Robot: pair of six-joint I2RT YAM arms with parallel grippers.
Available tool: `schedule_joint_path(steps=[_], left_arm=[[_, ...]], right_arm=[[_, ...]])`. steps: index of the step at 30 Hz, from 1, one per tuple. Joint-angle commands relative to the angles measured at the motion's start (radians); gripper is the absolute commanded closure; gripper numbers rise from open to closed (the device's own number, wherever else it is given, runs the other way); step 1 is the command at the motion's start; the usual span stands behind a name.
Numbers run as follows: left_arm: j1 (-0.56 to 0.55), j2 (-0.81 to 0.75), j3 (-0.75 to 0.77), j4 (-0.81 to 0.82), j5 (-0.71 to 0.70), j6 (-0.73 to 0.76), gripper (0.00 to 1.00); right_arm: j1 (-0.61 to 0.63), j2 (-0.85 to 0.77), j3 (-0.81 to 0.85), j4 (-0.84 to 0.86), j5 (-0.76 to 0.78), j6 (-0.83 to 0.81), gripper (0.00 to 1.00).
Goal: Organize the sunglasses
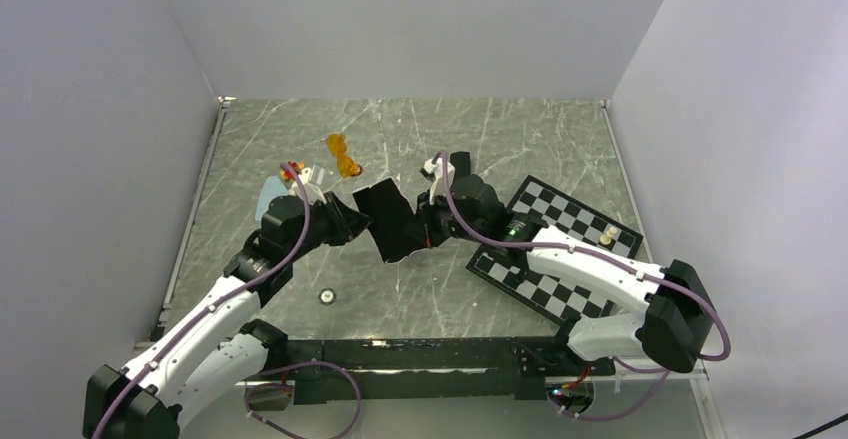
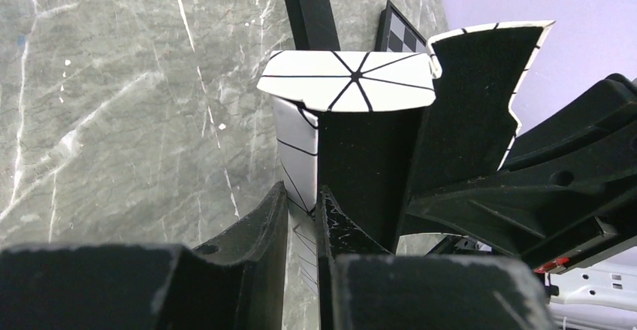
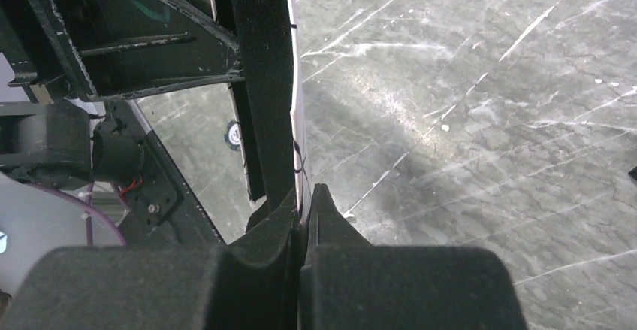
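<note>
The orange translucent sunglasses lie on the marble table behind the arms, apart from both grippers. The thin black wire-framed pair is not visible in any view. Between the grippers, the white case with a black line pattern is held open, and its black lining shows from above. My left gripper is shut on the case's white side wall. My right gripper is shut on the thin edge of the case's other flap. I cannot see whether anything is inside the case.
A black-and-white chessboard lies at the right under the right arm, with small pale pieces on its far corner. A light blue object lies behind the left wrist. A small round disc lies near the front. Grey walls enclose the table.
</note>
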Motion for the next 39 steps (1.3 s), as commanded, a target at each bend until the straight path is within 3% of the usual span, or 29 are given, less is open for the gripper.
schedule_joint_path(steps=[1,3,5,7,8,9,15,22,29,31,37,39], left_arm=[[0.015,0.017,0.028,-0.065,-0.045,0.043,0.76],[0.016,0.041,0.035,-0.044,-0.02,0.049,0.61],[0.015,0.088,0.056,-0.04,0.011,0.061,0.32],[0.015,0.144,0.083,-0.043,0.037,0.074,0.12],[0.016,0.18,0.097,-0.048,0.043,0.078,0.03],[0.015,0.201,0.108,-0.049,0.05,0.081,0.01],[0.015,0.222,0.114,-0.064,0.046,0.089,0.01],[0.035,0.148,0.117,-0.244,-0.145,0.092,0.01],[0.145,0.131,0.065,-0.239,-0.115,0.075,0.01],[0.162,0.131,0.067,-0.252,-0.124,0.077,0.01],[0.181,0.13,0.062,-0.252,-0.14,0.075,0.01],[0.186,0.133,0.062,-0.256,-0.143,0.074,0.01]], right_arm=[[-0.076,-0.027,-0.011,-0.02,0.105,0.048,1.0],[-0.077,-0.016,-0.01,-0.032,0.107,0.057,1.0],[-0.078,0.001,-0.018,-0.016,0.094,0.079,1.0],[-0.08,0.025,-0.024,-0.001,0.071,0.105,1.0],[-0.079,0.04,-0.025,-0.001,0.073,0.117,1.0],[-0.082,0.056,-0.021,-0.011,0.083,0.128,1.0],[-0.114,0.15,-0.046,0.0,0.034,0.199,1.0],[-0.145,0.28,-0.069,0.104,-0.079,0.248,1.0],[-0.2,0.373,-0.08,0.114,-0.056,0.274,1.0],[-0.207,0.381,-0.087,0.128,-0.066,0.28,0.92],[-0.214,0.399,-0.081,0.136,-0.076,0.277,0.8],[-0.216,0.399,-0.081,0.132,-0.068,0.275,0.7]])
